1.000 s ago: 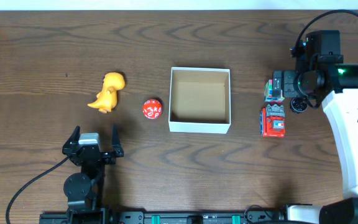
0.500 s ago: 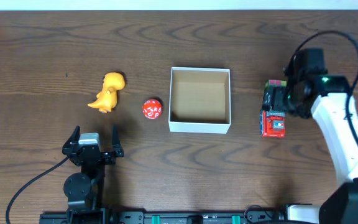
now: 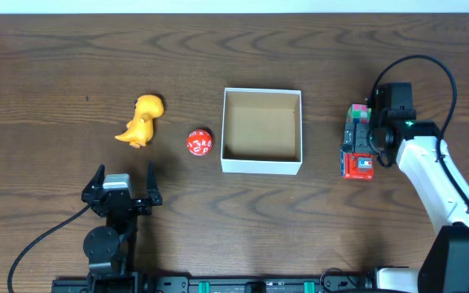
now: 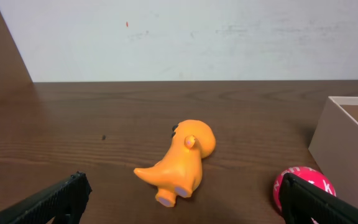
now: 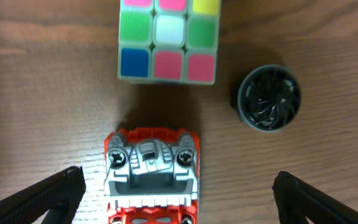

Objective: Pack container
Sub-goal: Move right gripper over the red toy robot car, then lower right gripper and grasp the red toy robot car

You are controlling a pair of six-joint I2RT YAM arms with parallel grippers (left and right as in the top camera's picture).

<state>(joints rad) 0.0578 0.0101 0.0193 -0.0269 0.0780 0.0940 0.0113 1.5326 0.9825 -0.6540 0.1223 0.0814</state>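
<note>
The container (image 3: pixel 261 166), a white-walled square box with a brown inside, stands empty at mid-table. Left of it lie a yellow dinosaur (image 3: pixel 141 120) and a red ball with white marks (image 3: pixel 199 142). My left gripper (image 3: pixel 123 185) rests open near the front edge; in its wrist view the dinosaur (image 4: pixel 182 158) lies ahead between the fingers (image 4: pixel 55 199) and the ball (image 4: pixel 303 185) sits by the right finger. To the right of the box, my right gripper (image 3: pixel 363 140) hangs open over a red toy car (image 5: pixel 151 174) and a colour cube (image 5: pixel 168 40), holding nothing.
A small black round part (image 5: pixel 269 98) lies beside the cube and the car, hidden under the right arm in the overhead view. The white wall of the box (image 4: pixel 344 140) shows at the right edge of the left wrist view. A pale wall runs behind the table.
The right arm has swung in toward the table front and lowered, bringing its gripper over the red car and the cube. The left arm and all the toys have stayed put.
</note>
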